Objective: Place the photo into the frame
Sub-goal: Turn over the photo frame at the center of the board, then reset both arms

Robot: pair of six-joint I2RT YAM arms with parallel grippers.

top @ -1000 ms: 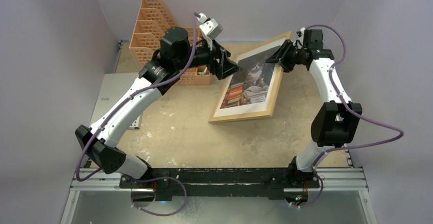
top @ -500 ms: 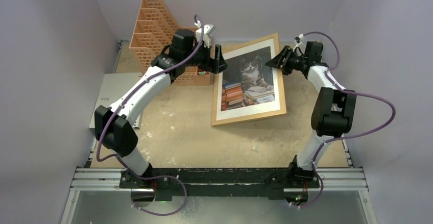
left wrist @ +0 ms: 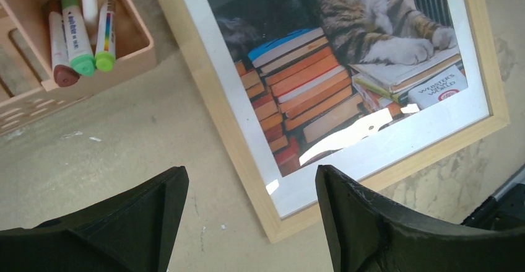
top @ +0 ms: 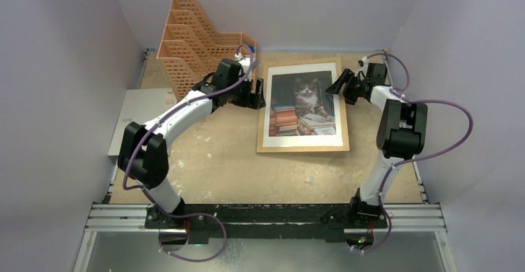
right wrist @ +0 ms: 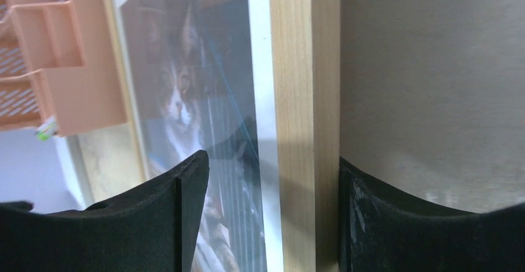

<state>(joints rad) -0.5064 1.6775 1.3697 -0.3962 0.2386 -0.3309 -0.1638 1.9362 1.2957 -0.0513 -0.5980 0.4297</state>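
A: On the tabletop (top: 235, 166), where's the frame (top: 303, 149)?

B: Far-centre, tilted with its right side still raised, glass side up. The photo (top: 303, 101) looks seated under the glass, picture up. An orange organizer (top: 192, 43) sits just beside its far-left corner.

A: Orientation?

B: Portrait. Long axis runs near-to-far, about square to the tabletop edge. Cat's head points to the far wall, book stack toward the arm bases.

A: Grippers?

B: Left gripper (top: 255, 92) is beside the left rail, jaws spread, holding nothing. Right gripper (top: 339, 86) is over the right rail, jaws straddling it with a gap on the inner side, so not clamped.

A: Handling?

B: My guess is stiff, fairly light, thin wood. The pane is fragile, slick and glary. Take it by the wood rails, mid-length on the long sides, and stay off the glass. Once flat, it gives little to pinch.
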